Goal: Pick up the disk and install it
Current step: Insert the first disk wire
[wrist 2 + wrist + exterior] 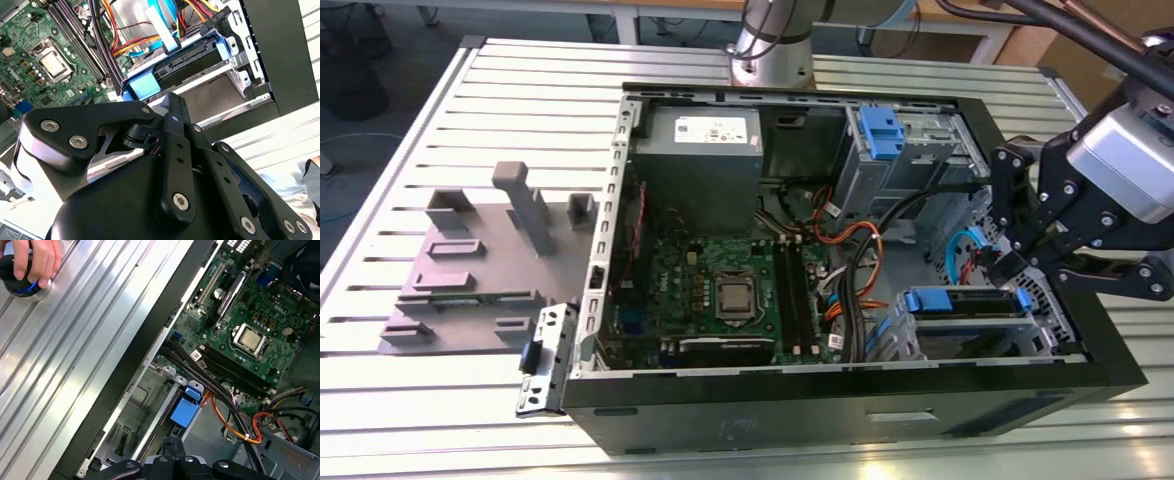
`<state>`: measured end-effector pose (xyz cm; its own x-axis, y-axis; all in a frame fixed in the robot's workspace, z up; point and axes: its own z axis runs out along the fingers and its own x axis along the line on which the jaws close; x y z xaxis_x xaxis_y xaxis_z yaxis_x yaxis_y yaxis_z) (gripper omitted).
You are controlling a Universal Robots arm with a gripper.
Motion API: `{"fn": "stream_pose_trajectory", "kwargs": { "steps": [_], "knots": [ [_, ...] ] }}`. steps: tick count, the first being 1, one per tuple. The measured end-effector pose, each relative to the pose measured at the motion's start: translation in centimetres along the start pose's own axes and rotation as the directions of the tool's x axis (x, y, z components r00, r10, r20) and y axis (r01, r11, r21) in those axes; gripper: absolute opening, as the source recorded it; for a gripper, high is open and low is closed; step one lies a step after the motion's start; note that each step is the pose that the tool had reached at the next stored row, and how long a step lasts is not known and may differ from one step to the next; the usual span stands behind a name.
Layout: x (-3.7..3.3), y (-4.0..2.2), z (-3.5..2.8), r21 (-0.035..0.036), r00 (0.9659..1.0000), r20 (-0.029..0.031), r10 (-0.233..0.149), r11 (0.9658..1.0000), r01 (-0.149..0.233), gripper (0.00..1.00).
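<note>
Since the disk point(970, 303) already sits in the drive bay at the corner of the open computer case point(854, 410) on the exterior view's right, its blue carrier handle point(927, 300) facing the motherboard point(707, 290), the install looks all but done. Whether it is fully latched, I cannot tell. The gripper point(1007, 262) hangs near that bay, apart from the disk, seemingly closed on nothing.

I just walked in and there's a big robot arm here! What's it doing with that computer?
The robot arm's gripper hangs over one corner of the open computer case. The disk in its blue frame sits inside the case just below it, not in its grasp. In the first wrist view, a person's hand rests on a round black thing on the table.
</note>
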<state>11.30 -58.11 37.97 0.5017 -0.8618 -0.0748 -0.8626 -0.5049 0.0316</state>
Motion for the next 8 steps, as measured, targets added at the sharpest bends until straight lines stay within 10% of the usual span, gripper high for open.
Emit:
{"fn": "stream_pose_trajectory", "kwargs": {
  "steps": [8],
  "knots": [
    [0.00,0.00,0.00,-0.0012,0.9999,-0.0005,-0.016,0.9999,0.016,0.11]
  ]
}}
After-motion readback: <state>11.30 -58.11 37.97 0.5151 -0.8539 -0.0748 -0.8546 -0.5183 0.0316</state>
